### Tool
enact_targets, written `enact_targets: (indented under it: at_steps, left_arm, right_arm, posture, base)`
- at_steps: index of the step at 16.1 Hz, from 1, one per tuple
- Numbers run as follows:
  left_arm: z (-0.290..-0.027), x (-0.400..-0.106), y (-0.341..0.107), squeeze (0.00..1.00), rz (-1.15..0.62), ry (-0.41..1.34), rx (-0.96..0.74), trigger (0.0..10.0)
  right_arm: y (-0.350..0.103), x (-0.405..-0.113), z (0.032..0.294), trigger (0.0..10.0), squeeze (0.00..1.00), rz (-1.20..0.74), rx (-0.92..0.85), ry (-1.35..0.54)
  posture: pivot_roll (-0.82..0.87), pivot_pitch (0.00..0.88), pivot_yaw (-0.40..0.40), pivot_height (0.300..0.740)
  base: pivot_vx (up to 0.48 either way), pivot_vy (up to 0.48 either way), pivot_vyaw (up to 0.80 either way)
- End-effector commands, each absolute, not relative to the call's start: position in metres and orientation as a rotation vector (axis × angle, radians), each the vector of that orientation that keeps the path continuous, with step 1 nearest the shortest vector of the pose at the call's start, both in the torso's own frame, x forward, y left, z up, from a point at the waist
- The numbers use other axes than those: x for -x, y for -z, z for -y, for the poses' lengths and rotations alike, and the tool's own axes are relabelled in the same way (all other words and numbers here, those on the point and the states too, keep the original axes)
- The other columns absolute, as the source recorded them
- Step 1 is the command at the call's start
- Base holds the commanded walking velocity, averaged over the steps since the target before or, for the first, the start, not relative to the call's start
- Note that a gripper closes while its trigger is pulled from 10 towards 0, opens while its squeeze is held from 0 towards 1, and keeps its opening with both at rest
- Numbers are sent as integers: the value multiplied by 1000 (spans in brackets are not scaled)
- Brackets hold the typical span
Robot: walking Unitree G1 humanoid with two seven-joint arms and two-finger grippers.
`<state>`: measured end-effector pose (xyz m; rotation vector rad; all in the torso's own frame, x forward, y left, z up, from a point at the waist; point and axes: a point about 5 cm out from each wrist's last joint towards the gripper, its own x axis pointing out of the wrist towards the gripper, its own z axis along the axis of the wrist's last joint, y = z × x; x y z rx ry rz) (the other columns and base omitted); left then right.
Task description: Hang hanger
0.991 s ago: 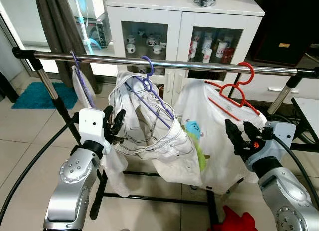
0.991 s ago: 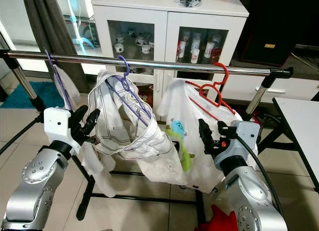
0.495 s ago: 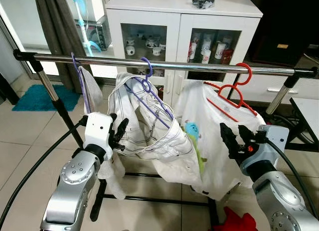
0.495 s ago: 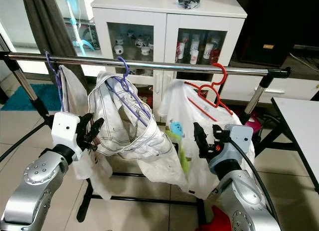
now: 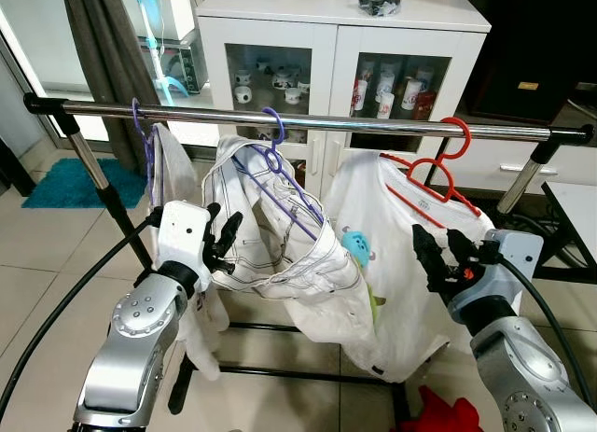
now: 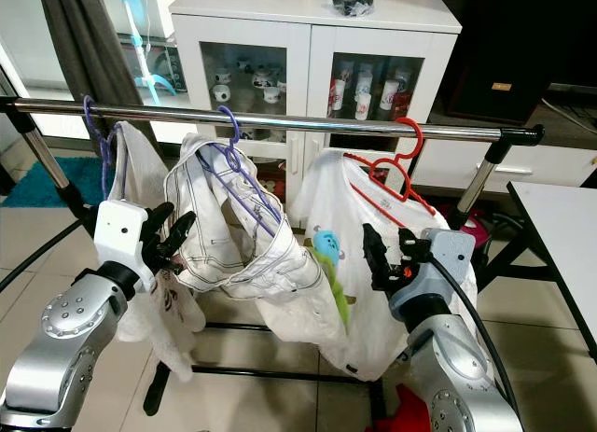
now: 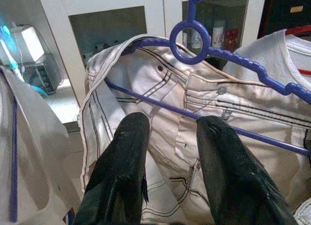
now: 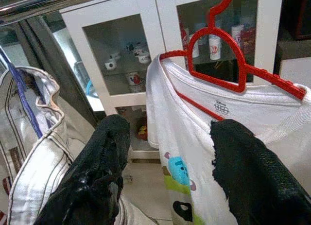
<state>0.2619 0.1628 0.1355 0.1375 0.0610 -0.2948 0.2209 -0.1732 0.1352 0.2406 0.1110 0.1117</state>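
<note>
A steel rail (image 5: 354,124) crosses in front of me with three hangers hooked on it. At its left end a purple hanger (image 5: 142,133) holds a white garment (image 5: 177,185). The middle purple hanger (image 5: 276,158) carries white jeans (image 5: 280,245). A red hanger (image 5: 438,175) on the right carries a white T-shirt (image 5: 392,264). My left gripper (image 5: 222,236) stands open just left of the jeans, with the jeans (image 7: 194,98) right ahead of its fingers (image 7: 124,157). My right gripper (image 5: 438,255) is open in front of the T-shirt, holding nothing.
A white cabinet (image 5: 345,40) with glass doors and cups stands behind the rail. Grey curtain (image 5: 107,49) and blue mat (image 5: 70,178) are at the back left. The rack's black base bars (image 5: 280,369) lie on the tiled floor, with a red cloth (image 5: 448,413) below my right arm.
The white garment at the rail's left end has swung and turned on its hook. The T-shirt has swung a little. Both grippers stay open and have barely moved.
</note>
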Motion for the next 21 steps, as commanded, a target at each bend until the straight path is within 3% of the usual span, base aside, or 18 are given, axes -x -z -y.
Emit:
enact_targets:
  at_steps: [1, 21]
  left_arm:
    - [-163, -262, -137, 0, -63, 299, -146, 10000]
    - [-158, -261, -133, 0, -77, 313, -144, 10000]
  right_arm:
    - [-137, -220, 172, 10000, 0, -98, -238, -120]
    - [-135, -219, 172, 10000, 0, -107, -244, -131]
  posture:
    - [-149, 0, 27, 740]
    - [-151, 0, 17, 740]
  base:
    - [0, 0, 0]
    - [0, 0, 0]
